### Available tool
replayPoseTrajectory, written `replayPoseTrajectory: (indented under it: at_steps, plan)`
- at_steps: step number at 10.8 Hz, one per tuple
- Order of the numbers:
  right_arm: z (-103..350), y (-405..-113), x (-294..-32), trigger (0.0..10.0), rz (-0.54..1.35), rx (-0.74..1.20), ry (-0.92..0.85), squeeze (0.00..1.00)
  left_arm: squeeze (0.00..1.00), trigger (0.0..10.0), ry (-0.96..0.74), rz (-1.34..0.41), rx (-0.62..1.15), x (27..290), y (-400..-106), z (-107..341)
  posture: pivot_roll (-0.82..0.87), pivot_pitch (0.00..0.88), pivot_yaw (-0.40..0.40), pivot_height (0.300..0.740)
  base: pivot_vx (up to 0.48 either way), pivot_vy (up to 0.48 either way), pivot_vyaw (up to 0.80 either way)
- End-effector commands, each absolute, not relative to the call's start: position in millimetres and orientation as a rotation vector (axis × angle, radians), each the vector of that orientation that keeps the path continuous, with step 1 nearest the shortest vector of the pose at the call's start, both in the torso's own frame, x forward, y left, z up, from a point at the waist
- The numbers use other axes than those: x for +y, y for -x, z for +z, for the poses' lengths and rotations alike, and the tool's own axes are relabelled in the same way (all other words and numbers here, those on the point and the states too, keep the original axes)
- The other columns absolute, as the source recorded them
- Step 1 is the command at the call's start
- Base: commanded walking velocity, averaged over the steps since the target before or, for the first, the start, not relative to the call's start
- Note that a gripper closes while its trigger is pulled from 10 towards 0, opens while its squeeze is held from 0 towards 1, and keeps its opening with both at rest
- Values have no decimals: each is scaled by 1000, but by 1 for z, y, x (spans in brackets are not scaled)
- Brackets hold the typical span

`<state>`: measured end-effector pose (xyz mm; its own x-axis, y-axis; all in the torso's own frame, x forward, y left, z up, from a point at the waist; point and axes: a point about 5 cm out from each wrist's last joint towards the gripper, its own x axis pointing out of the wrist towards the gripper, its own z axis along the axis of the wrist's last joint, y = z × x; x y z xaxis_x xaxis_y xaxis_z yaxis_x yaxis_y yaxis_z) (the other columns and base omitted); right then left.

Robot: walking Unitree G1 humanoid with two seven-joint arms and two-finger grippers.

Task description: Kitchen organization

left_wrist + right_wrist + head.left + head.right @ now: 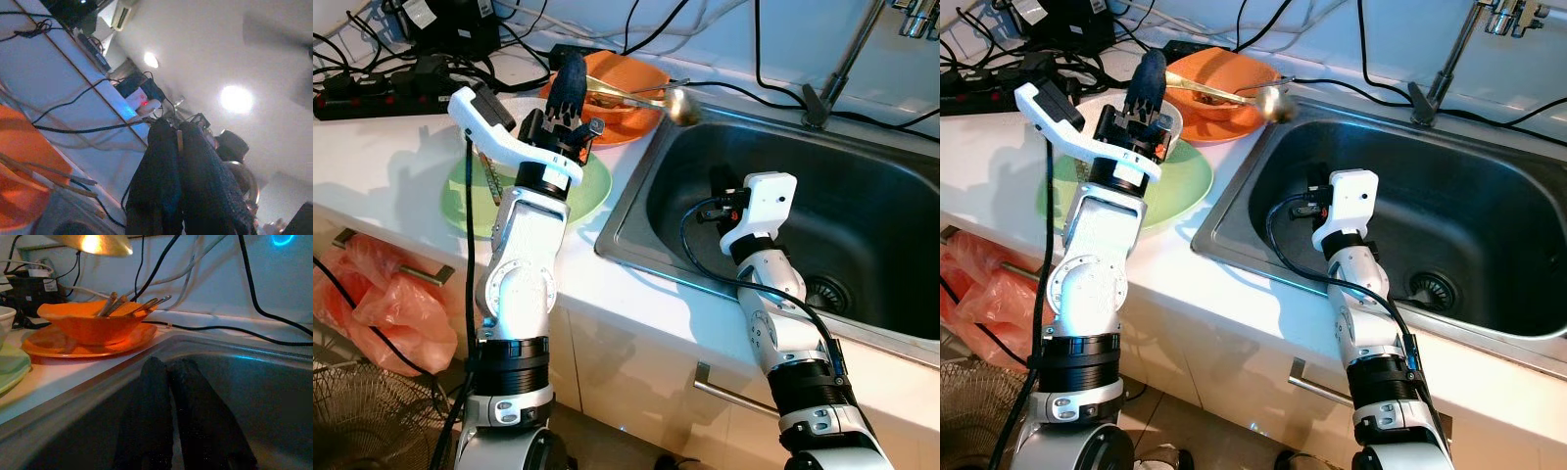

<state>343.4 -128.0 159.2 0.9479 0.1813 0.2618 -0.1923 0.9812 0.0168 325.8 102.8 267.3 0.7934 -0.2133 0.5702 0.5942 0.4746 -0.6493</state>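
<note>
Dishes crowd the white counter left of the stainless steel sink: one orange plastic bowl on one orange plate, one pale green round plate, and one small white bowl. Above them is one long metal ladle whose cup juts over the sink's rim. At least four utensil handles lean in the orange bowl.

The left tool is raised above the green plate, its two black fingers pressed together with the ladle's handle between them. The right tool is just above the sink basin, fingers pressed together and empty.

Judging the risks: the left arm stands close to the orange stack, so a careless sweep could knock the held ladle against the sink or tip the bowl. Black cables trail across the counter behind the dishes and could snag a finger.
</note>
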Motion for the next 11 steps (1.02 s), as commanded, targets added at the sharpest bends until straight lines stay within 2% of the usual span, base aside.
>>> replayPoseTrajectory:
  at_steps: [1, 7, 10, 11]
  plan:
    - [149, -343, -134, 10000, 154, -219, -77, 0, 0, 10000, 1087, -568, -402, 80, -326, 268, 49, 70, -32, 740, 0, 0, 0]
    - [149, -344, -144, 10000, 91, -204, -224, 0, 0, 10000, 1097, -650, -229, 56, -329, 249, 45, 70, -26, 740, 0, 0, 0]
    - [148, -344, -149, 10000, 72, -196, -264, 0, 0, 10000, 1099, -632, -228, 57, -331, 247, 44, 77, -25, 740, 0, 0, 0]
    - [144, -344, -154, 10000, 47, -174, -316, 655, 0, 10000, 1099, -625, -253, 59, -331, 251, 43, 80, -27, 740, 0, 0, 0]
